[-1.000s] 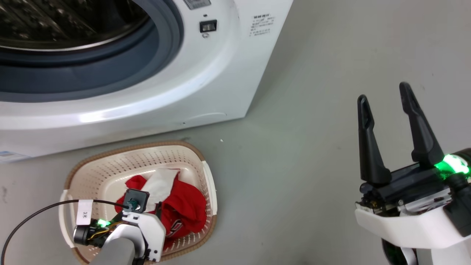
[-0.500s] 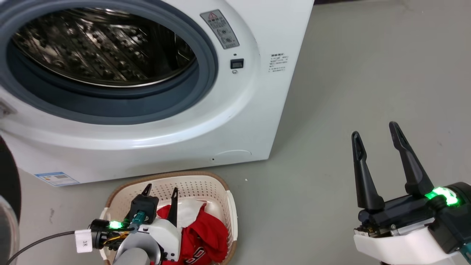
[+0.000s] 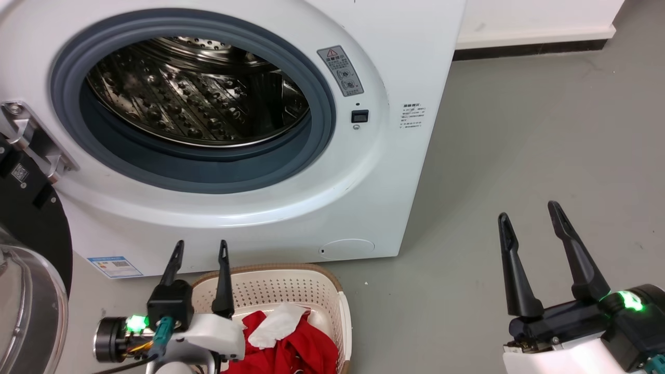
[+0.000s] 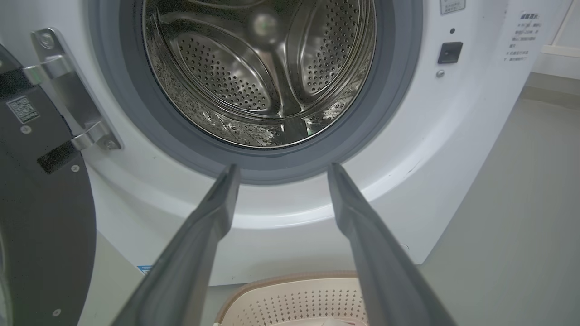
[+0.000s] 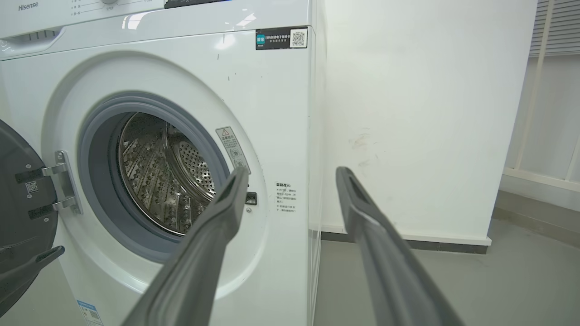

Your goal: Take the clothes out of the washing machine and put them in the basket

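My left gripper (image 3: 201, 245), jaws apart, hovers at the basket's (image 3: 291, 271) ten o'clock rim. My right gripper (image 3: 528, 213), at four o'clock in the head view, is spread too. The red clothes (image 3: 298, 353) lie in the basket, at six o'clock of the washing machine (image 3: 363, 197).

Your left tool (image 3: 201, 243) and right tool (image 3: 528, 210) each have two long, tapering black fingers (image 3: 579, 254) mounted ahead of a white wrist shell (image 3: 561, 361). Beside each shell a green light (image 3: 623, 300) glows; beside the left shell you also see a teal connector (image 3: 162, 330).
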Robot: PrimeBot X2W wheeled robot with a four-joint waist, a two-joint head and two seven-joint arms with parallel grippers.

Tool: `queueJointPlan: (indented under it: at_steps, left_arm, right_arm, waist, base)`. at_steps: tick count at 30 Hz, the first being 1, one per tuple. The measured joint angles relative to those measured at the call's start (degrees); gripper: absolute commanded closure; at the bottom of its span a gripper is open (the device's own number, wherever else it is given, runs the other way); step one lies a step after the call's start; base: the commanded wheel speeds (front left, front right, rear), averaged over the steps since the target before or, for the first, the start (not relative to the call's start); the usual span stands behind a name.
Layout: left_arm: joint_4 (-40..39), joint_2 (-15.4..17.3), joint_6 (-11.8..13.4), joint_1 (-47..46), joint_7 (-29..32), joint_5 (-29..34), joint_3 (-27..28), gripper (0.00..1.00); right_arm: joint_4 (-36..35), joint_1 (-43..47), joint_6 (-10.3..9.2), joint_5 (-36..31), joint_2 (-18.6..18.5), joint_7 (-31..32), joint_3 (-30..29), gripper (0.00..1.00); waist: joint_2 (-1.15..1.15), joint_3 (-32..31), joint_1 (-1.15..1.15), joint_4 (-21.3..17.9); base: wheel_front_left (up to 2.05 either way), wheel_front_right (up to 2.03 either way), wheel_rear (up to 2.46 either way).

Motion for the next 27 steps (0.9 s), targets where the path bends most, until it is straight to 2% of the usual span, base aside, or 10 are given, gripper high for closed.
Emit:
queueJointPlan:
  at_steps: [5, 14, 27]
  left_arm:
    - [-5.0, -2.1, 0.1, 3.2, 0.0, 1.8, 4.1, 0.0]
    - [-11.6, -5.5, -2.3, 7.7, 0.0, 3.8, 8.9, 0.0]
    - [-16.3, -7.3, -4.6, 12.7, 0.0, 5.5, 10.2, 0.0]
  right_arm:
    - [0.5, 0.9, 0.0, 0.8, 0.0, 0.0, -0.8, 0.0]
    - [2.4, 2.8, 0.0, 2.7, 0.0, 0.0, -2.5, 0.0]
    - [4.0, 5.2, 0.0, 3.7, 0.0, 0.0, -3.6, 0.0]
  waist:
    - [0.0, -1.2, 0.0, 0.6]
    - [0.0, -3.2, 0.01, 1.2]
    - [0.0, -5.9, 0.01, 1.7]
  base:
    - [0.0, 0.0, 0.0]
    - [0.0, 0.0, 0.0]
    - [0.0, 0.0, 0.0]
